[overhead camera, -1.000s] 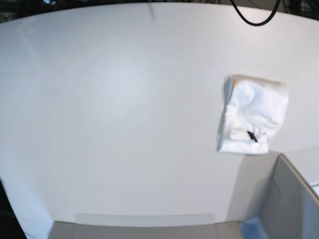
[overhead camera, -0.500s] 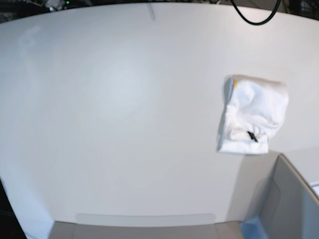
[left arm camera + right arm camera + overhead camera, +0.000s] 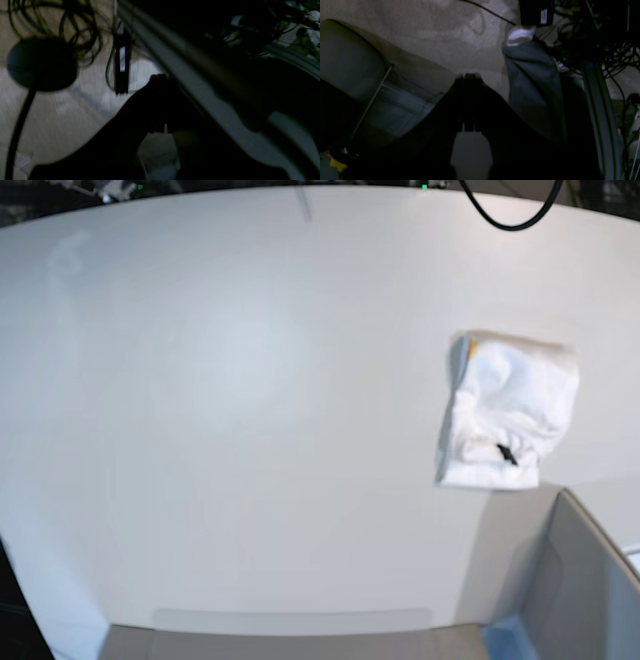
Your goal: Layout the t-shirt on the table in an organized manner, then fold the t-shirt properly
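Across nearly the whole base view: the bench (image 3: 230,410), one large white top with a curved far edge, bare except for a single item at the right. No change against the two earlier base pictures; its surface shows no arm and no new object. Right of centre, mid-height in the base view: the t-shirt (image 3: 508,410), a compact white bundle, roughly folded into a small packet with rumpled upper layers, a sliver of yellow-orange print at its upper left edge and a small dark tag near its lower middle. It rests on the bench in the same spot and the same shape as in the earlier pictures. Lower right corner of the base view: the grey bin (image 3: 585,580) with a blue corner, just below the shirt, not touching it as far as can be told. Centre of the left wrist view: the left tool (image 3: 160,125), dark, fingers pressed together, holding nothing, looking down at floor and cables, away from the bench. Centre of the right wrist view: the right tool (image 3: 469,105), likewise closed and empty, above floor. Judgement: the shirt has not moved; with the shirt folded small and both tools off the bench, the task looks finished or idle.
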Motion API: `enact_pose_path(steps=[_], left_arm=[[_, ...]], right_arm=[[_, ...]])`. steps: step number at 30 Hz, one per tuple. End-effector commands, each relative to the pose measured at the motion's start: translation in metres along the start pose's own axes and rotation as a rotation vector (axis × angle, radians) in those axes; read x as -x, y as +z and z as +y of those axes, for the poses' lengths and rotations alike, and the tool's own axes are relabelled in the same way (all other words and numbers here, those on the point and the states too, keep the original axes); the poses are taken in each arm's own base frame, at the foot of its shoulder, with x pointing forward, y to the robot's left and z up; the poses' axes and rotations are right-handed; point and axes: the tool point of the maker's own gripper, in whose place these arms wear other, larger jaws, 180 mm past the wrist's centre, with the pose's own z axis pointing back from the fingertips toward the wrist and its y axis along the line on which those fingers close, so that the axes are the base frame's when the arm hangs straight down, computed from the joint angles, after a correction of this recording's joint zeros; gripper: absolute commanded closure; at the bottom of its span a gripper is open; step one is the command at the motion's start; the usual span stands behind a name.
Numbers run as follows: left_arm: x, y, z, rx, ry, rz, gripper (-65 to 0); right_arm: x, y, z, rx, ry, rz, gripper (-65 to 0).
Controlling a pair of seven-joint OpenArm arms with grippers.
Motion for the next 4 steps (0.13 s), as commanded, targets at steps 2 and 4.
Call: enact_pose_path(steps=[2, 4], left_arm=[[-0.0102, 0.0003, -0.0018, 0.007, -0.002, -0.023, 0.0], [-0.0121, 0.0002, -0.0022, 0.007, -0.003, -0.025, 0.0]], right_arm=[[-0.0376, 0.0095, -0.0073, 0.011, 0.025, -0.059, 0.0], [-0.0371, 0.0094, -0.0076, 0.011, 0.024, -0.058, 0.0]])
